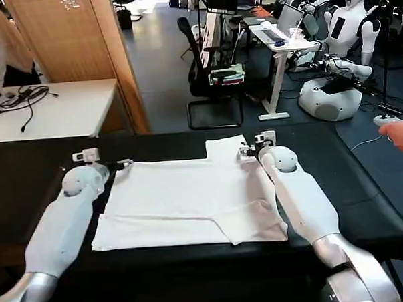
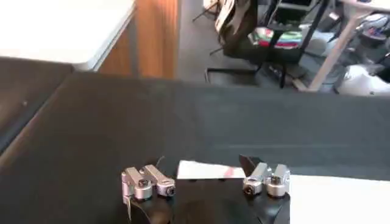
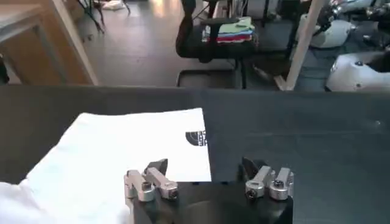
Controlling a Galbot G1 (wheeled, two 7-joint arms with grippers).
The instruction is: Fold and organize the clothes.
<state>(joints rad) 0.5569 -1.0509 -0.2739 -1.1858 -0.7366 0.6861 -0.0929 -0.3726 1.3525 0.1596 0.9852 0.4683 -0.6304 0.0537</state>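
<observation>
the shirt [image 1: 190,201] lies flat on the black table [image 1: 28,172], roughly in the middle and closer to the near edge, with plenty of bare black top on both sides and a narrow empty strip along the far edge. its far edge runs pretty straight, with a small flap sticking up toward the back on the right side. the near right corner looks folded over, so there's a diagonal crease and a doubled layer down there. the side facing up is plain white in the head view, but the right wrist view catches a small dark printed mark [image 3: 196,137] right at the cloth's edge. the left tool [image 1: 98,157] sits at the shirt's far left corner, and its fingers [image 2: 148,183] are spread apart with a bit of white cloth showing between them, not pinched. the right tool [image 1: 256,144] is at the far right by the flap, fingers [image 3: 151,183] also apart, one over the white cloth and the other over bare table. both arms lie low along the shirt's sides. past the table there's open floor and an office chair [image 1: 211,70] with folded colourful cloth on its seat.
</observation>
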